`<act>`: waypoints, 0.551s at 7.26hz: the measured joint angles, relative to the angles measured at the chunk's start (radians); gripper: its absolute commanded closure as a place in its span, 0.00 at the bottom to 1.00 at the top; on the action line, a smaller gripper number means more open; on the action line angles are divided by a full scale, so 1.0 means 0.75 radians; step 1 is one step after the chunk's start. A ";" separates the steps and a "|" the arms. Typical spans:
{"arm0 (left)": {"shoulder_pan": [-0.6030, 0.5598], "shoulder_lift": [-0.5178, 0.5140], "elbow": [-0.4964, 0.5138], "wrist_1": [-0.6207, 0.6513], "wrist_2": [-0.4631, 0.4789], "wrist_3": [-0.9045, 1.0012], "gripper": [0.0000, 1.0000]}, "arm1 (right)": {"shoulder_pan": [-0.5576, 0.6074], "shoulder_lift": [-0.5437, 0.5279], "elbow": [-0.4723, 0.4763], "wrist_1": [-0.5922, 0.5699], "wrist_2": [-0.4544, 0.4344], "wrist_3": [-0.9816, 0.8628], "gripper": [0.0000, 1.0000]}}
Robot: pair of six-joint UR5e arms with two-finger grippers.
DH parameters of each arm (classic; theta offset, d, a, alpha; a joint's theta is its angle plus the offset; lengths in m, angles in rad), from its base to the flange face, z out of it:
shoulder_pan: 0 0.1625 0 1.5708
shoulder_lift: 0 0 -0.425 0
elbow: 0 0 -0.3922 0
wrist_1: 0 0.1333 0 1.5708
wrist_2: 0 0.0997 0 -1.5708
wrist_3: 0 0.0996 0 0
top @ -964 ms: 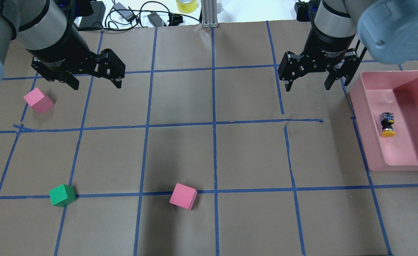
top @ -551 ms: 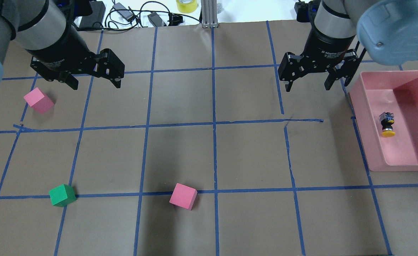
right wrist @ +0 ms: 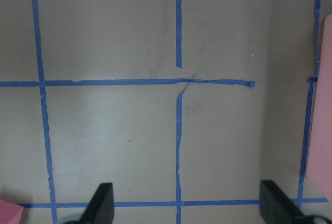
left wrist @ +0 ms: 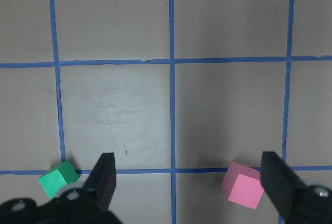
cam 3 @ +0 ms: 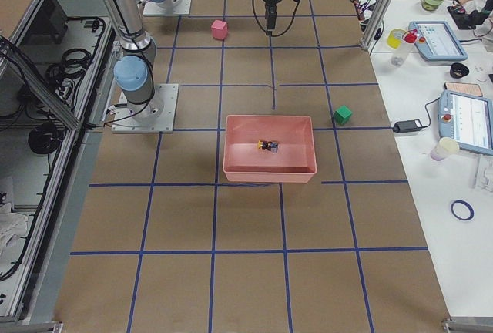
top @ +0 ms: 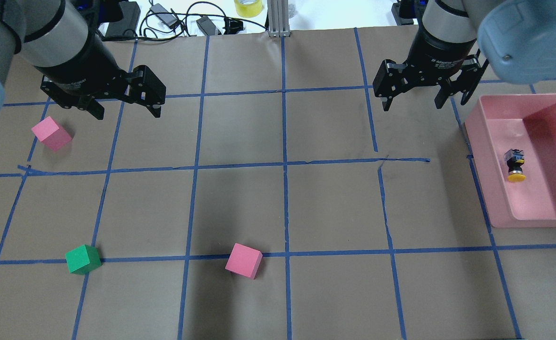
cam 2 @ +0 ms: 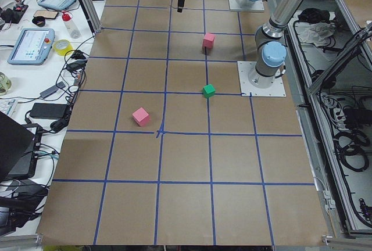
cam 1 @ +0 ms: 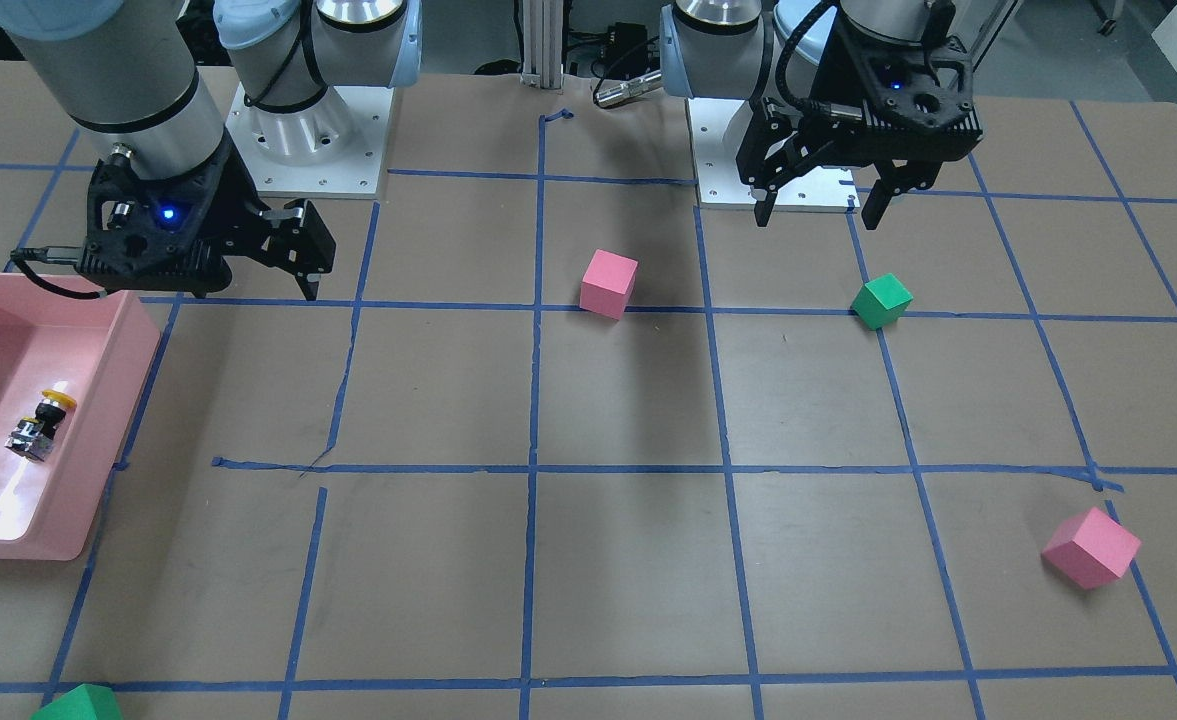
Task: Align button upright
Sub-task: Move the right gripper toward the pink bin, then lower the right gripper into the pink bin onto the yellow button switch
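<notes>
Yellow-capped button (top: 515, 165) lies sideways in pink bin (top: 488, 174) — left gripper (top: 128, 114), right gripper (top: 413, 107) (marked "Adaptive") both spread.

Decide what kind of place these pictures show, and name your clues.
Probably a robotics lab workcell: two robot arms bolted to a paper-covered table marked with a blue tape grid, foam cubes as props, and tablet-like controllers with cables on side benches.

Brown-paper table (top: 334, 208) — blue tape grid (top: 286, 203); white side bench (cam 3: 462, 248) — tablets (cam 3: 437, 40), cables (top: 164, 21).
</notes>
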 measured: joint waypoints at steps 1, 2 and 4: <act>0.000 0.001 0.000 -0.001 0.002 0.000 0.00 | -0.015 0.001 0.003 -0.026 -0.010 0.002 0.00; 0.000 0.003 0.001 -0.003 0.005 0.000 0.00 | -0.044 0.001 0.005 -0.037 -0.015 -0.001 0.00; 0.001 0.007 0.000 -0.012 0.004 0.001 0.00 | -0.181 0.003 0.008 -0.043 -0.018 -0.075 0.00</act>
